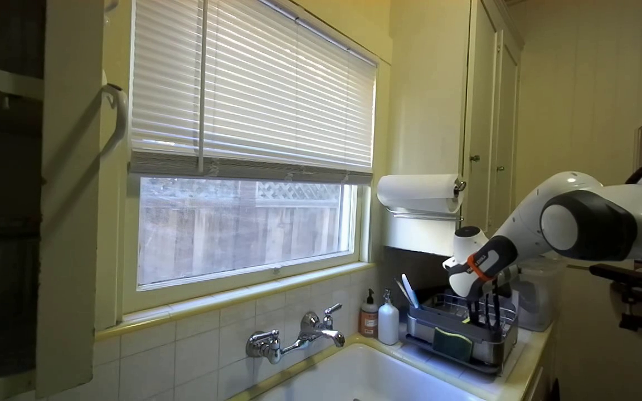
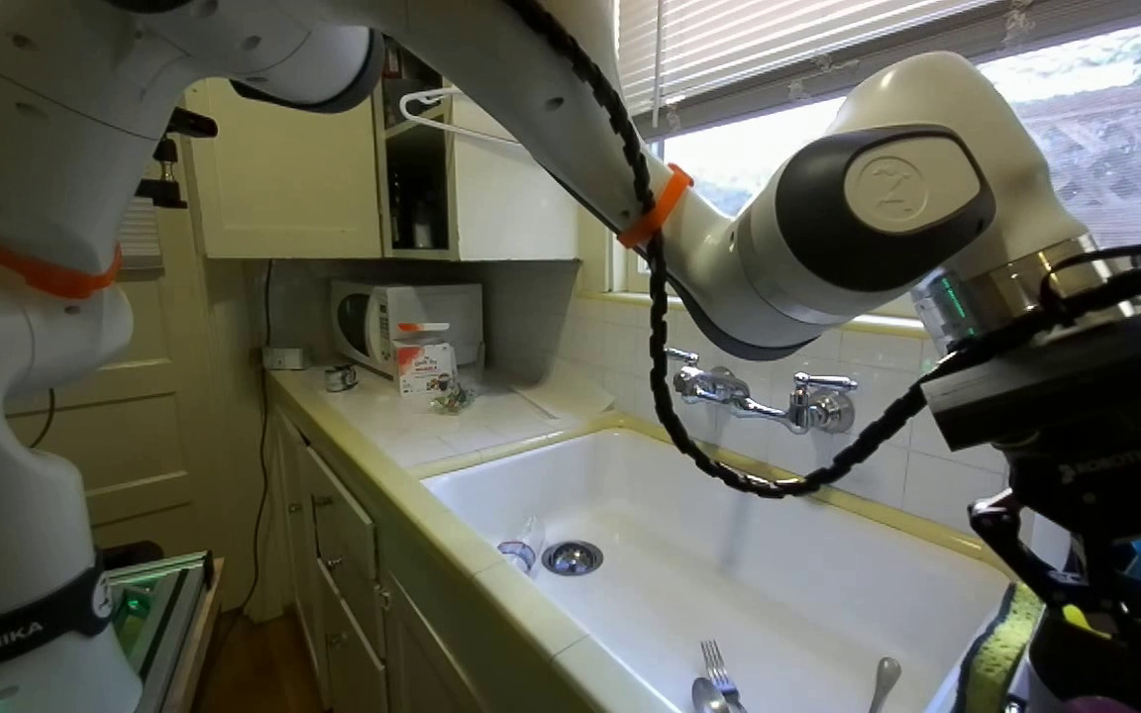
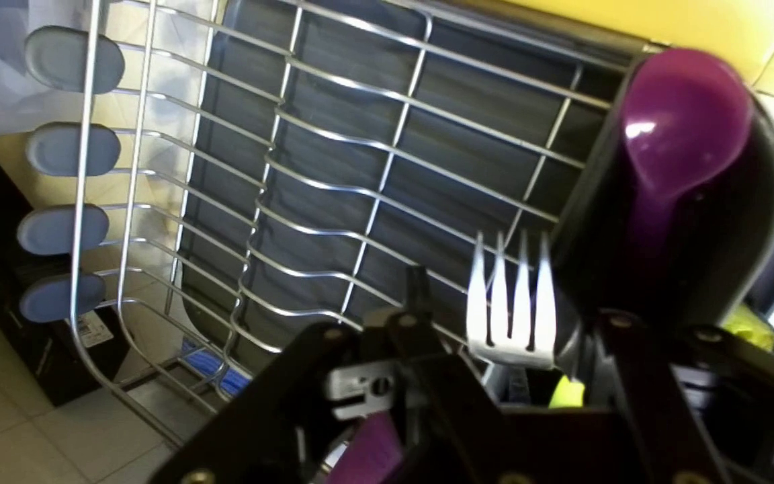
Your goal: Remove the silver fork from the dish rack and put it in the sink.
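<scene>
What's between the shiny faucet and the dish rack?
An orange-brown bottle and a white bottle stand between the faucet and the dish rack in an exterior view.

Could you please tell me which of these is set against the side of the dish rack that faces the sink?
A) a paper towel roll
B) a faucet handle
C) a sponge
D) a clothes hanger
C, since in an exterior view a dark green sponge with a yellow edge shows against the dish rack, on the side toward the sink.
</scene>
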Robot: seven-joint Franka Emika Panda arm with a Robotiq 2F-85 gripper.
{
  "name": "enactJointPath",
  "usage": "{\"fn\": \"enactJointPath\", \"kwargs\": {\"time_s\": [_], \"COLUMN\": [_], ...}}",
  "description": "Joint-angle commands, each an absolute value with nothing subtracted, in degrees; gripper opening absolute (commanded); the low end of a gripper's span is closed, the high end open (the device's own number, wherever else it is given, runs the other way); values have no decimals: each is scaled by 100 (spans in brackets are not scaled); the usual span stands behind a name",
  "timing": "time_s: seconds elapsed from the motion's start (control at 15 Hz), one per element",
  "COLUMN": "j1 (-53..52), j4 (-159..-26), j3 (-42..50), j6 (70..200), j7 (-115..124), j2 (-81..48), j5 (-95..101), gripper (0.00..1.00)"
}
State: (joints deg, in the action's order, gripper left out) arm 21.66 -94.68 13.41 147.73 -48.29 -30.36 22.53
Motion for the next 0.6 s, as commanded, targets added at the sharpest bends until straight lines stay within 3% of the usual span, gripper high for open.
{"fn": "enactJointPath", "kwargs": {"time_s": [0.0,0.13,0.2,0.27,0.53], "j1": [2041,1987,1949,1929,1772], "j4": [-9570,-9655,-9658,-9676,-9915], "j3": [1439,1444,1478,1489,1566], "j6": [14683,14666,14703,14717,15029], "j7": [-4573,-4466,-4376,-4337,-4005], "j2": [-2875,-2768,-2737,-2686,-2256], "j5": [2351,2383,2424,2439,2667], "gripper": [15,0,5,0,1]}}
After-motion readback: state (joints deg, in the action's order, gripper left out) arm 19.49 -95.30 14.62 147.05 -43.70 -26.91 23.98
